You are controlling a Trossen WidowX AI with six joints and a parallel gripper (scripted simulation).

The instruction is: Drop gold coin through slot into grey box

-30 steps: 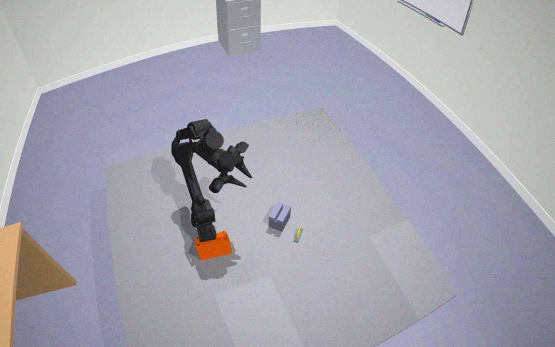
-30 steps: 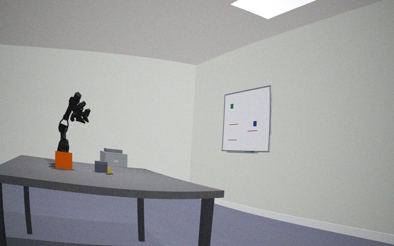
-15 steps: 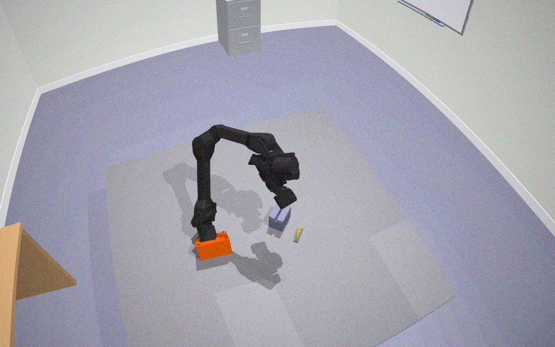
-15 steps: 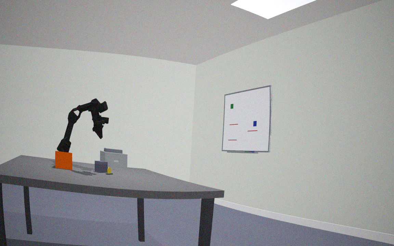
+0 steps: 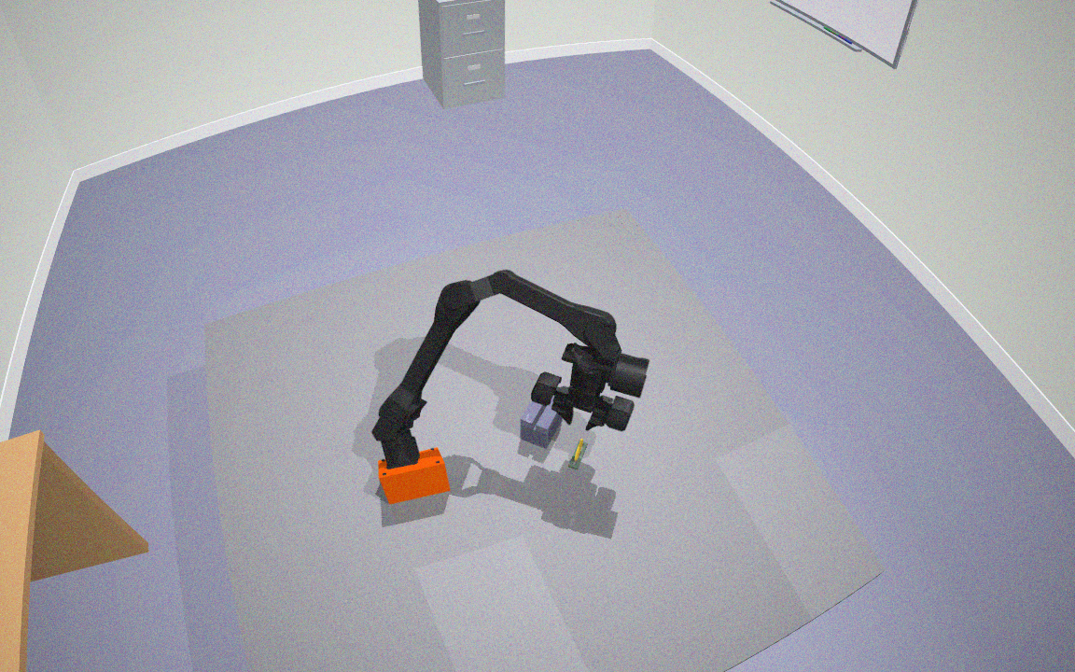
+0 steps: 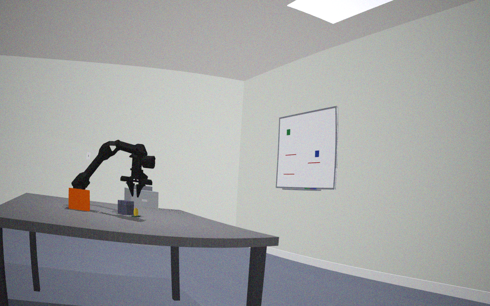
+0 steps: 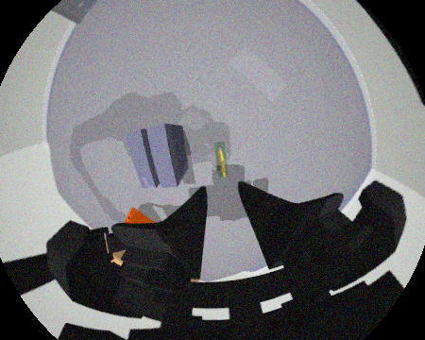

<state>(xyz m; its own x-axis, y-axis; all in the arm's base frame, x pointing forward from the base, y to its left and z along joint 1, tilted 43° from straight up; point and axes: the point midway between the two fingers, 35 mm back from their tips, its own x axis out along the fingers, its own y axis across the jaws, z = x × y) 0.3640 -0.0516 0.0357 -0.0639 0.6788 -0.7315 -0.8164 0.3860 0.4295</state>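
The gold coin [image 5: 579,449] [image 6: 135,211] [image 7: 222,161] stands in its green holder [image 5: 574,465] [image 6: 135,216] [image 7: 217,152], near the box [image 5: 537,427] [image 6: 125,207] [image 7: 160,146]. Above it, the tool [image 5: 579,424] [image 6: 135,196] [image 7: 222,188] is empty, its fingers moderately apart. I would descend straight and slowly, keep the coin centred, then press its flat faces evenly, so that it does not turn.
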